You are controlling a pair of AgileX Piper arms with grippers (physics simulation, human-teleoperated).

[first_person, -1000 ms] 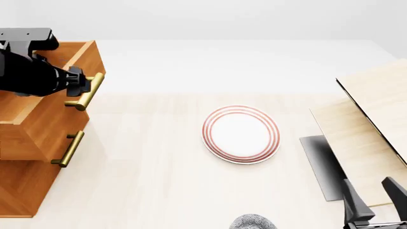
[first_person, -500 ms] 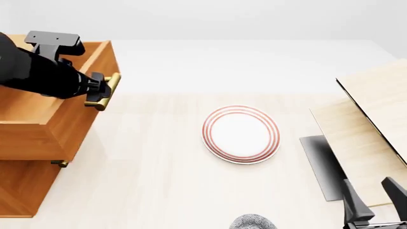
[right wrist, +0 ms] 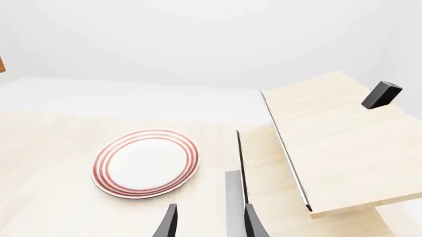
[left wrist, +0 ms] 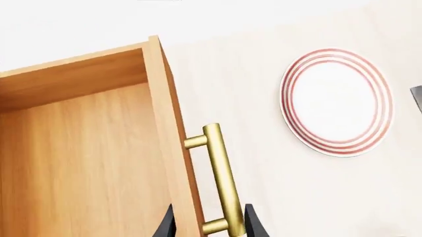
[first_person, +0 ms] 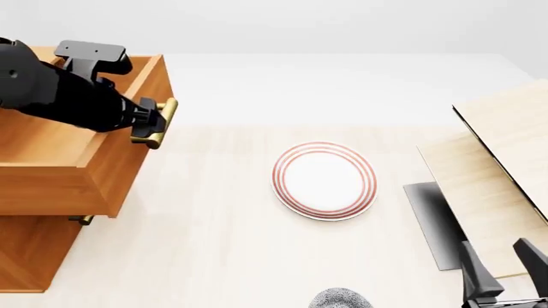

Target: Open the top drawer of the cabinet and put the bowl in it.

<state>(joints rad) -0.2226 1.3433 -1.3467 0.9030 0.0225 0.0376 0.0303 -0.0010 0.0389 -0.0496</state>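
Observation:
The cabinet (first_person: 34, 256) stands at the table's left edge. Its top drawer (first_person: 64, 163) is pulled far out, and its wooden inside (left wrist: 79, 163) holds nothing. My left gripper (first_person: 153, 123) is shut on the drawer's brass handle (left wrist: 221, 173), with a fingertip on either side of the bar (left wrist: 209, 228). Only the speckled rim of the bowl (first_person: 341, 299) peeks in at the bottom edge of the front view. My right gripper (first_person: 501, 273) hangs open at the near right with nothing in it (right wrist: 209, 224), well to the right of the bowl.
A white plate with red rings (first_person: 325, 180) lies mid-table. Pale light-wood boards (first_person: 505, 154) lean at the right, with a dark grey slab (first_person: 437, 224) at their foot and a small black block (right wrist: 381, 95) on top. A lower drawer handle (first_person: 81, 220) barely shows.
My left gripper has pulled the handle rightward and the top drawer has slid further out, now covering the lower handles. The right arm, plate and bowl have not moved.

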